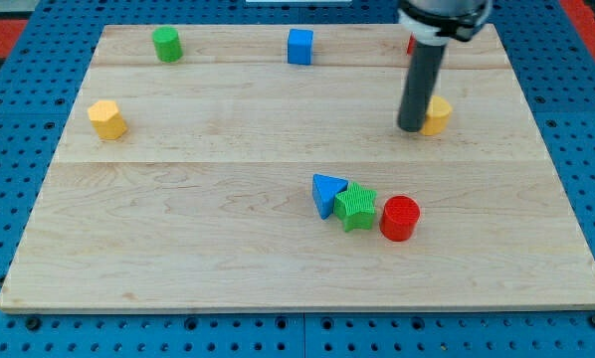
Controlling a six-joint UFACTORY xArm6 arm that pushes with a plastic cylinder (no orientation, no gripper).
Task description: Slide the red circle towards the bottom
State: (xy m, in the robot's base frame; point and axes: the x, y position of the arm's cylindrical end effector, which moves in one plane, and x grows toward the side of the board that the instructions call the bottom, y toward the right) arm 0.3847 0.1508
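Note:
The red circle [400,218], a short red cylinder, lies right of the board's centre, toward the view's bottom. It touches a green star block [356,207] on its left, which touches a blue triangle [326,193]. My tip [411,127] is above the red circle in the view, well apart from it, right beside a yellow block [438,115] that the rod partly hides.
A green cylinder [166,44] and a blue cube [299,46] sit near the board's top edge. A yellow hexagon-like block [107,119] is at the left. A sliver of red block [409,45] shows behind the rod at the top. The wooden board [178,249] rests on blue pegboard.

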